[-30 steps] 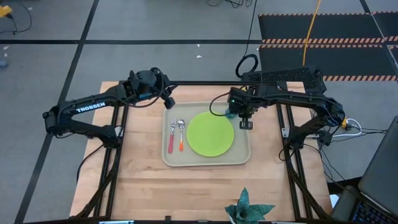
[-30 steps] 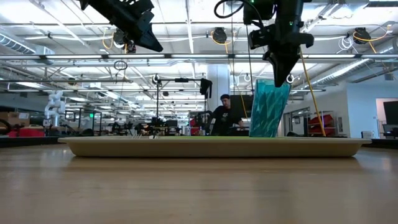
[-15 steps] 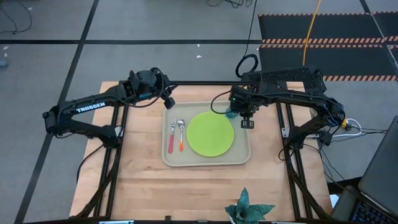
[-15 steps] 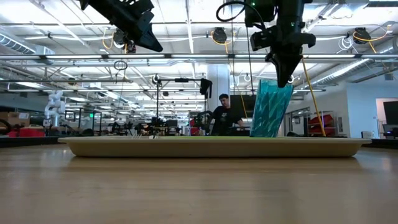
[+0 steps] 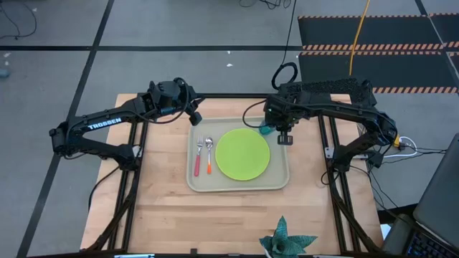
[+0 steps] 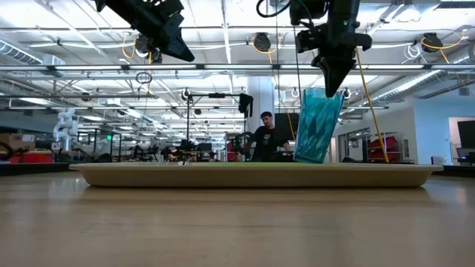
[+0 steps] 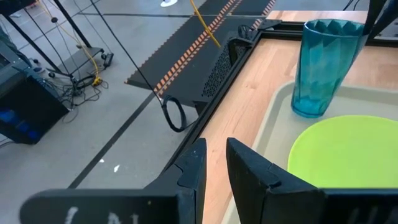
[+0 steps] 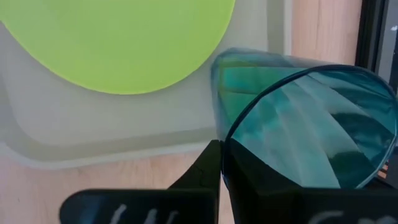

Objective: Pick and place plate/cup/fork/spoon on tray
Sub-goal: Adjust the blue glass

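1. The tray (image 5: 237,184) lies on the tabletop (image 5: 165,215) toward its far edge, about midway between the two side edges.
2. In the tray, the plate (image 5: 242,154) lies flat and takes up the middle and the right half.
3. The fork (image 5: 198,160) and the spoon (image 5: 209,155) lie side by side in the tray's left part, just left of the plate, with their handles toward the tray's near edge; the fork is nearer the tray's left rim.
4. The cup (image 6: 318,126) stands tilted at the tray's far right corner, just beyond the plate's rim; whether its base touches the tray floor cannot be told.
5. The right pincer (image 6: 332,83) reaches down from above and is clamped on the cup's rim, one finger inside and one outside.
6. The left pincer (image 7: 214,167) hovers above the tray's far left corner, its fingers slightly apart and holding nothing.
7. The word "TROSSEN" is printed in white on the left arm (image 5: 100,123).
8. A spiky teal leafy object (image 5: 285,242) sits at the tabletop's near edge, toward the right.
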